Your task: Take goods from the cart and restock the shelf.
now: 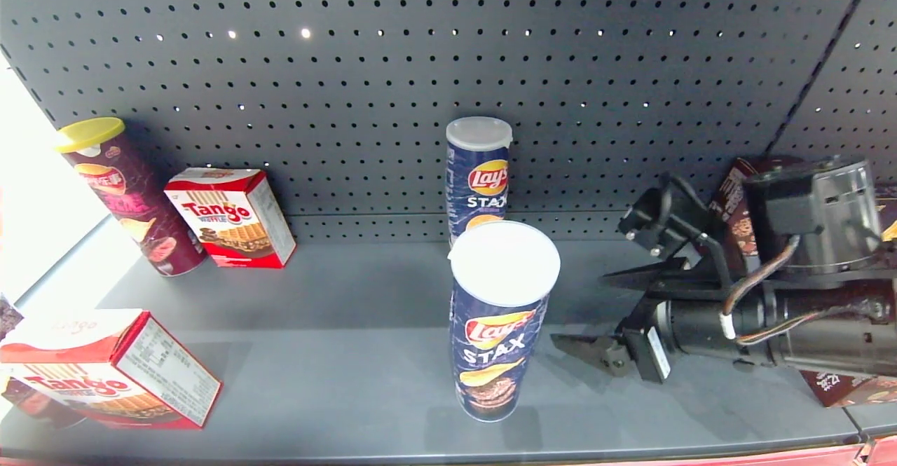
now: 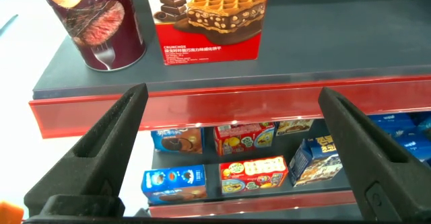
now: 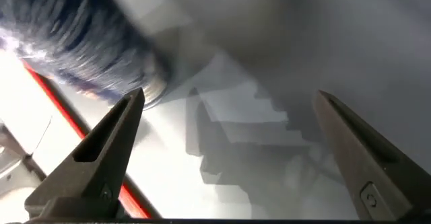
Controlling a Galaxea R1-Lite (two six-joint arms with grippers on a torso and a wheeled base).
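Pretty clearly a shop: grey shelf with a pegboard back, chip cans and wafer boxes facing out, red edge strip, more snack boxes lower down.

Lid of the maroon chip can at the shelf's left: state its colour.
Yellow; the lid shows best in the head view.

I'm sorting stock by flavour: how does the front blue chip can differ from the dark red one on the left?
The front blue can has a white lid; the dark red can has a yellow one. The blue can stands mid-shelf near the front edge, the dark red can far left near the back, beside a wafer box. Both are upright, lidded tubes.
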